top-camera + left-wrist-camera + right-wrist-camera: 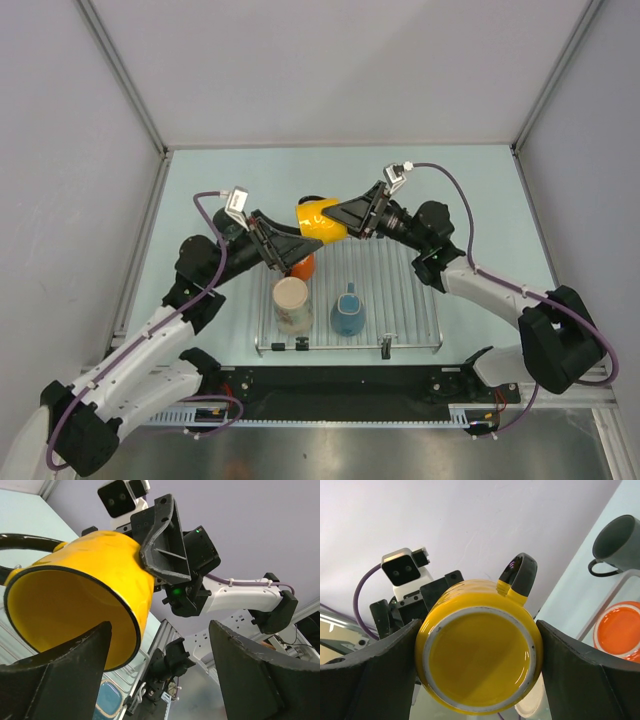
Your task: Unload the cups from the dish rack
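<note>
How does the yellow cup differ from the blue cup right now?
The yellow cup is held in the air, gripped across its body by the right gripper. The blue cup sits on the dish rack, untouched. The yellow cup lies tipped sideways; the blue cup stands on end. Both are small handled mugs.
</note>
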Tool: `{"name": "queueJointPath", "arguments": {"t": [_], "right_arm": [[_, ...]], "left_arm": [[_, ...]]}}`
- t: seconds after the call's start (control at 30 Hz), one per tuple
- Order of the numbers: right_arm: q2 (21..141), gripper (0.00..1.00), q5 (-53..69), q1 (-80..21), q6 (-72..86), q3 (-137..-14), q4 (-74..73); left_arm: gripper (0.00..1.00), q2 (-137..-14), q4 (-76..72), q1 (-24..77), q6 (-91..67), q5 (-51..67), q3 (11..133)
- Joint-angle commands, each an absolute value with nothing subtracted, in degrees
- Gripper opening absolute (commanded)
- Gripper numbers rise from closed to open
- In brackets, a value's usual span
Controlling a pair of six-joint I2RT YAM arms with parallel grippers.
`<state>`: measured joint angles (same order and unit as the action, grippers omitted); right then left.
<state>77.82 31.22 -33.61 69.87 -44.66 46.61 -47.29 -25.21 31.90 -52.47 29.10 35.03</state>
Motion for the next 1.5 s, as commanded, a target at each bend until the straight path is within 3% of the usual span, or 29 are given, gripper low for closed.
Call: {"name": "queueJointPath", "arguments": {"t": [0.0,0.1,0.27,0.37,0.47,0.57,0.6,0.67,0.77,0.8,0.83,0.87,0.9,1.1,1.27,1.47], "right_arm": [[77.96,0.0,31.38,-35.07,70.23,-48.78,55.11],[78.05,0.0,31.38,-35.59,70.31,-48.43,55.37],[78.31,0.0,31.9,-36.73,70.31,-48.6,55.72],[78.31,0.0,31.9,-37.35,69.87,-48.43,55.63],[77.61,0.0,31.64,-37.35,69.17,-47.99,55.2],[76.65,0.0,31.47,-37.35,68.12,-47.99,53.0],[76.47,0.0,31.38,-37.35,67.59,-47.99,51.95],[75.94,0.04,31.38,-37.35,67.15,-47.9,50.72],[74.98,0.28,31.2,-37.18,66.45,-47.81,48.97],[74.62,0.48,31.03,-37.09,65.84,-47.81,48.35],[74.18,0.61,30.5,-36.92,65.4,-47.73,47.56],[73.74,0.86,30.06,-36.65,65.04,-47.2,46.07],[72.7,0.99,29.71,-36.22,64.69,-47.02,45.36],[68.3,1.0,24.36,-33.14,61.88,-46.23,35.27],[60.65,1.0,7.94,-30.85,49.17,-50.7,10.44],[58.19,1.0,-4.29,-29.97,40.62,-57.73,-8.13]], "left_arm": [[0.82,-48.34,-28.3,34.27,-51.51,27.69,35.68],[0.7,-49.04,-28.56,35.06,-51.15,27.6,35.68],[0.66,-49.57,-28.92,35.68,-50.98,27.16,35.68],[0.55,-49.75,-28.92,35.77,-50.98,26.98,35.77],[0.39,-49.75,-28.92,35.86,-50.8,26.9,35.68],[0.14,-49.66,-28.3,35.86,-50.71,26.46,35.68],[0.0,-49.66,-28.13,35.86,-50.71,26.19,35.68],[0.0,-49.75,-27.6,35.95,-50.71,25.93,35.68],[0.0,-49.57,-26.46,35.86,-50.63,24.79,35.95],[0.0,-49.57,-24.63,35.86,-50.36,24.35,36.47],[0.0,-49.48,-23.57,35.95,-49.49,23.3,36.91],[0.01,-49.31,-22.25,35.86,-49.05,22.68,37.35],[0.0,-49.13,-19.89,35.95,-48.61,21.89,38.05],[0.0,-48.08,-12.68,35.95,-45.09,17.85,40.68],[0.0,-48.25,-3.35,35.86,-38.68,13.37,46.04],[0.0,-50.18,5.79,35.68,-32.88,7.31,53.16]]}}
